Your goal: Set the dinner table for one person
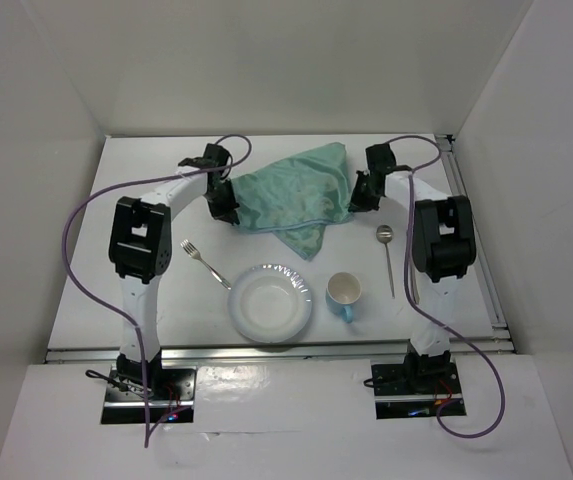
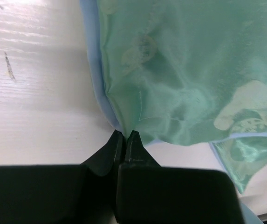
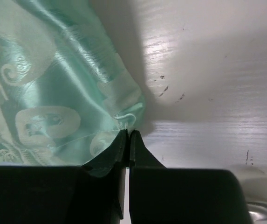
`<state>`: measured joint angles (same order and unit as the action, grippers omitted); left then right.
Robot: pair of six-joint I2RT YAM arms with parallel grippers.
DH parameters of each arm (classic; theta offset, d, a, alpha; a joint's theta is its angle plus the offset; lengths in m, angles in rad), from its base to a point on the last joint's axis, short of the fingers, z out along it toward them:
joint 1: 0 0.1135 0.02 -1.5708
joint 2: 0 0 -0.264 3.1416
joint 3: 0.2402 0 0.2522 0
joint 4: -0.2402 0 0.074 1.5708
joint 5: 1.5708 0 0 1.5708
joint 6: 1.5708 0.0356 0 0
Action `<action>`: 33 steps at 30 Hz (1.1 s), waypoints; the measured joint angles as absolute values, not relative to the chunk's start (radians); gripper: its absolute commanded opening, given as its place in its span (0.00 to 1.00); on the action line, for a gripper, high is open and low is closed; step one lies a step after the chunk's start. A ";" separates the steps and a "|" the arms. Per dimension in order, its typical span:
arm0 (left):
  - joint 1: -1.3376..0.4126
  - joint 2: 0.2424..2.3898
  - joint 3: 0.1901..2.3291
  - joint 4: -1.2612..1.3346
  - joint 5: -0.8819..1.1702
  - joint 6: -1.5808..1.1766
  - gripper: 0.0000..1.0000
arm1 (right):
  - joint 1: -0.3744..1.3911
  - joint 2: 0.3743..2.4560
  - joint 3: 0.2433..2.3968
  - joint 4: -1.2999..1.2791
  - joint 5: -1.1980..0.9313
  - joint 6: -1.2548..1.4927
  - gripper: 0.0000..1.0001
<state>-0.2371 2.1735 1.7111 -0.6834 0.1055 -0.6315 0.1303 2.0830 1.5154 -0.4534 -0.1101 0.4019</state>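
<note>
**Cloth strung between two pinches, place setting on the near side**

The green-teal cloth (image 1: 291, 195) lies on the far half of the dinner table (image 1: 196, 325), and its long axis runs left to right, from one gripper to the other. The left gripper (image 1: 224, 203) sits at the cloth's left end with its fingers pressed together on the pale blue hem; in the left wrist view the fabric spreads away from the tips, ahead and to the right. The right gripper (image 1: 363, 195) mirrors it at the right end, fingers clenched on a small fold, with the fabric fanning off to the left in its own wrist view. So the cloth lies inward from both pinches, and neither arm is nearer to it than the other.

Between the two holds the cloth is slack and rumpled (one loose corner droops toward the near side, just short of the plate). The plate (image 1: 271, 303) stands near the arm bases, with the mug (image 1: 344, 293) just beside it on the right, the fork (image 1: 204, 262) to its left and the spoon (image 1: 387, 255) beyond the mug.

The coming move, as I judge it, turns on that left-right axis: drawing the grippers apart along it would take up the slack, while pulling toward the bases would drag the loose corner onto the plate.
</note>
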 measured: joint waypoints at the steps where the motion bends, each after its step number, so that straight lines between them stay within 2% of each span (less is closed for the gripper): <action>1: -0.233 2.173 1.728 -0.697 0.103 -0.630 0.00 | 0.130 2.079 1.522 -0.457 -0.110 0.400 0.00; 6: -0.196 2.159 1.836 -0.741 0.102 -0.608 0.00 | 0.132 2.009 1.578 -0.496 -0.115 0.392 0.00; 18: -0.051 2.000 2.210 -0.837 0.167 -0.545 0.00 | 0.223 1.812 1.911 -0.533 -0.192 0.364 0.00; 25: 0.049 1.895 2.266 -0.856 0.255 -0.532 0.00 | 0.277 1.721 1.956 -0.551 -0.227 0.347 0.00; 33: 0.155 1.885 2.401 -0.859 0.361 -0.590 0.00 | 0.293 1.781 2.124 -0.528 -0.331 0.350 0.00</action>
<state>0.1555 1.8847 2.4008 -0.8593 0.3607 -0.5900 0.2932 1.7809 2.1242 -0.5282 -0.3309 0.3500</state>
